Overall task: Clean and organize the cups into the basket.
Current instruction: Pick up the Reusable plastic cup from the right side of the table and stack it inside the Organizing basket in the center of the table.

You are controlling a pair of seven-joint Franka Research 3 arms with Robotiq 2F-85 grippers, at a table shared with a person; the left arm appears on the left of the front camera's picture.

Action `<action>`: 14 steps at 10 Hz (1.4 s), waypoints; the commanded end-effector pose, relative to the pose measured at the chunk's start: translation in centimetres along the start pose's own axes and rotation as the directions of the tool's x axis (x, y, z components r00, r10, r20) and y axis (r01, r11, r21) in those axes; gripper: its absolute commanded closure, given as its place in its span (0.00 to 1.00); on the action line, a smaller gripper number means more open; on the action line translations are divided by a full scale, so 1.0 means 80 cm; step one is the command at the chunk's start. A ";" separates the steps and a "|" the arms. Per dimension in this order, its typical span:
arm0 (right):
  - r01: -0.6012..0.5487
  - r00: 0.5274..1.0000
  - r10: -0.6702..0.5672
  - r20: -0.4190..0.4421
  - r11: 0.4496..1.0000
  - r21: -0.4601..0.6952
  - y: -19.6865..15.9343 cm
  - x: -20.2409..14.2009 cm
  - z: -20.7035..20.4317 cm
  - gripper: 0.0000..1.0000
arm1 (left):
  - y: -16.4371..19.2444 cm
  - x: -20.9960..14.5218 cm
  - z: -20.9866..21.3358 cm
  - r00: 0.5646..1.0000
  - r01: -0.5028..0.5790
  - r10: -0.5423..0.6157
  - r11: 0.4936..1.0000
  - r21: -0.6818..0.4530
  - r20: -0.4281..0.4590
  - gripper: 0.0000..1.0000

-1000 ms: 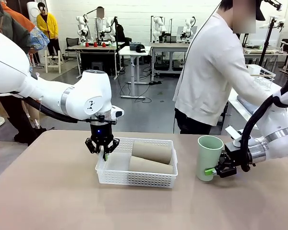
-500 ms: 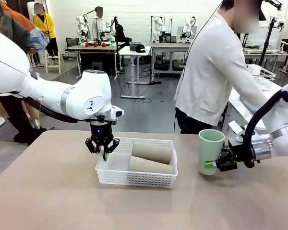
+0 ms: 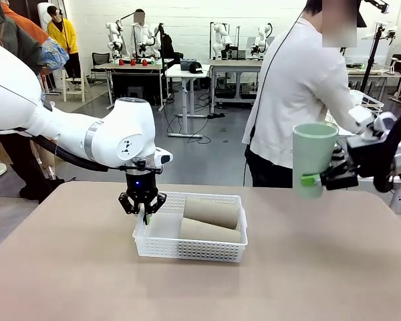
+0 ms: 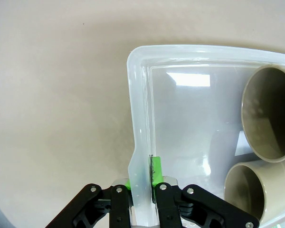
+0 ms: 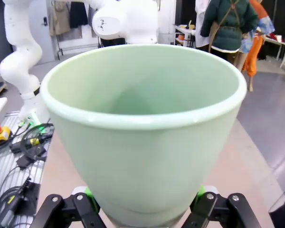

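Note:
The white lattice basket [image 3: 187,253] sits mid-table with two tan cups [image 3: 211,211] [image 3: 210,231] lying on their sides in its right half. My left gripper [image 3: 145,212] points straight down, shut on the basket's left rim. In the left wrist view the rim [image 4: 137,118] runs between the left gripper's [image 4: 141,173] green pads, and both tan cup mouths [image 4: 270,114] [image 4: 247,190] show at the right. The mint green cup [image 3: 313,157] hangs upright in the air at the right, above the table, with my right gripper [image 3: 321,179] shut on its lower part. The green cup [image 5: 142,142] sits mouth-up between the right gripper's [image 5: 145,191] pads.
A person in a white top [image 3: 301,100] stands at the table's far side, just behind the raised cup, turned toward a side table at the right with a white wire basket [image 3: 367,101]. The basket's left half holds nothing. Bare tabletop lies in front and to the right.
My right gripper has lifted the green cup off the table, up and slightly to the right. The left gripper and the basket have stayed put.

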State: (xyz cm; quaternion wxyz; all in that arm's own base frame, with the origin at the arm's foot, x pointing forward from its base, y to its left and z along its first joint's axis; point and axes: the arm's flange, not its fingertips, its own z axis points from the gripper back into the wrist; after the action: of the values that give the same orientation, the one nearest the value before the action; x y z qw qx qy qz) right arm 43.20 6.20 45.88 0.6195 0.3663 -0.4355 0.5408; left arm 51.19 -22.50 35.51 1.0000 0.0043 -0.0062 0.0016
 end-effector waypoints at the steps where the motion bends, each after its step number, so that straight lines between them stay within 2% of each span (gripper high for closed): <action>1: 0.001 1.000 -0.001 -0.031 1.000 -0.006 0.016 0.001 0.000 0.83 | -0.001 0.001 0.003 1.000 0.000 0.000 1.000 -0.001 0.005 1.00; 2: 0.000 1.000 0.000 0.000 1.000 0.000 0.000 0.000 0.000 0.83 | -0.001 0.001 0.003 1.000 0.000 0.000 1.000 -0.001 0.005 1.00; 6: 0.000 1.000 0.000 0.000 1.000 0.000 0.000 0.000 0.000 0.83 | -0.001 0.001 0.003 1.000 0.000 0.000 1.000 -0.001 0.005 1.00; 7: 0.013 1.000 -0.013 -0.012 1.000 0.006 0.005 -0.001 0.000 0.19 | -0.001 0.001 0.003 1.000 0.000 0.000 1.000 -0.001 0.005 1.00; 8: -0.061 0.991 0.063 -0.116 0.998 0.024 0.003 0.037 -0.023 0.19 | -0.001 0.001 0.003 1.000 0.000 0.000 1.000 -0.001 0.005 1.00; 10: -0.023 0.934 0.057 -0.352 0.995 0.099 -0.022 0.087 -0.101 0.19 | -0.001 0.001 0.003 1.000 0.000 0.000 1.000 -0.001 0.005 1.00; 12: 0.013 0.850 0.068 -0.522 0.989 0.150 -0.036 0.110 -0.180 0.19 | -0.001 0.001 0.003 1.000 0.000 0.000 1.000 -0.001 0.005 1.00; 14: 0.028 0.756 0.090 -0.648 0.985 0.169 -0.035 0.116 -0.247 0.19 | -0.001 0.001 0.003 1.000 0.000 0.000 1.000 -0.001 0.005 1.00</action>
State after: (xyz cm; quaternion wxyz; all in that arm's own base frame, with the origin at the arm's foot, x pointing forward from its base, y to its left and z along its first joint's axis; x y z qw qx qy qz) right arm 47.38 26.42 47.25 0.6808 0.2148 -0.1912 0.6736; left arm 51.17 -22.55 35.51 1.0000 0.0042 -0.0061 0.0011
